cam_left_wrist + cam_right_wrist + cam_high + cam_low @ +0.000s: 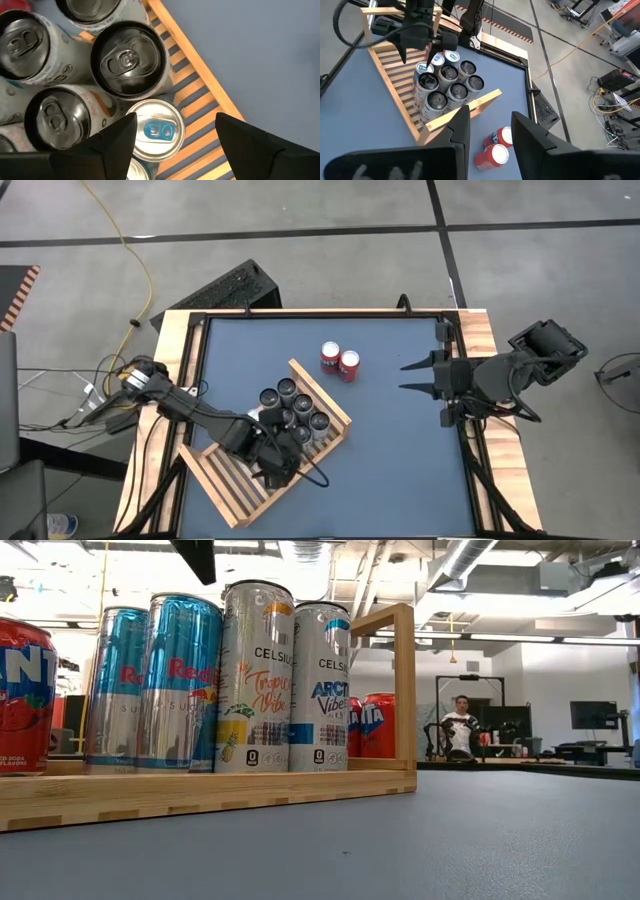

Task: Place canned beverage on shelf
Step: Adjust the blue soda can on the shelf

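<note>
**Left gripper poised over a blue-tabbed can on the shelf**

The can with the blue tab point(157, 131) stands upright on the slats of the shelf point(232, 492), at the edge of the cluster of cans point(296, 408) grouped toward the shelf's raised end frame. The shelf lies at an angle on the left half of the blue-grey table point(400, 440).

The left gripper point(283, 467) hangs directly above this can. In the left wrist view its two dark fingers point(115, 137) are spread wide, one on each side of the can top, with a gap showing between only the right finger and the can. Whether the fingertips reach below the rim cannot be confirmed from this angle. Nothing is clamped.

In the low view the cans show as tall slim ones: two with blue and silver labels point(160, 680) and two white ones point(285, 675), standing side by side behind the shelf's front rail.

Two short red cans point(340, 362) stand upright on the bare table beyond the shelf, touching each other, just beside its end frame.

The right gripper point(412, 376) waits above the right side of the table, well apart from all cans, with its fingers parted and empty.

A person point(461, 725) sits in the room behind the table.
</note>
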### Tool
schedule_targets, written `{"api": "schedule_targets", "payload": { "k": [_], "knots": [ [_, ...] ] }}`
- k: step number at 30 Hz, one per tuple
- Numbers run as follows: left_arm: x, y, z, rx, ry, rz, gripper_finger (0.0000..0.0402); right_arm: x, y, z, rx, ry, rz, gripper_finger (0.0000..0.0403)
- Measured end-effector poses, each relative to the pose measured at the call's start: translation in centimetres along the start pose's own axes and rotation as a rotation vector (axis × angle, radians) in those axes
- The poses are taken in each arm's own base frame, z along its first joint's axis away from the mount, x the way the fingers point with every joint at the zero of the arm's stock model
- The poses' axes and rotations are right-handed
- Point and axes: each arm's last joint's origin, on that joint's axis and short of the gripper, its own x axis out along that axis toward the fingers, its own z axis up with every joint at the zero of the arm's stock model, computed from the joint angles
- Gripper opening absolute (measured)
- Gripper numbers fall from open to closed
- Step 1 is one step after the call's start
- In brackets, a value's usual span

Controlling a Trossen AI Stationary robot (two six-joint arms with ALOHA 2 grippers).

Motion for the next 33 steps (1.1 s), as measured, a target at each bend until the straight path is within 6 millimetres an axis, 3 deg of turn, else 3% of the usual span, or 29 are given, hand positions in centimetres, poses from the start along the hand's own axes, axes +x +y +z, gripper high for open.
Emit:
{"api": "schedule_targets", "payload": {
  "k": [5, 23, 33],
  "knots": [
    [1.4, 0.3, 0.3, 0.024, 0.040, 0.011, 0.0259, 0.0, 0.0, -0.1, -0.006, 0.011, 0.000, 0.0118],
    [1.4, 0.7, 0.4, 0.075, 0.037, 0.044, 0.0259, 0.0, 0.0, -0.2, -0.008, 0.014, 0.000, 0.0118],
    [3.1, 0.3, 0.5, 0.113, 0.084, 0.040, 0.0259, 0.0, 0.0, -0.2, -0.011, 0.019, 0.000, 0.0118]
  ]
}}
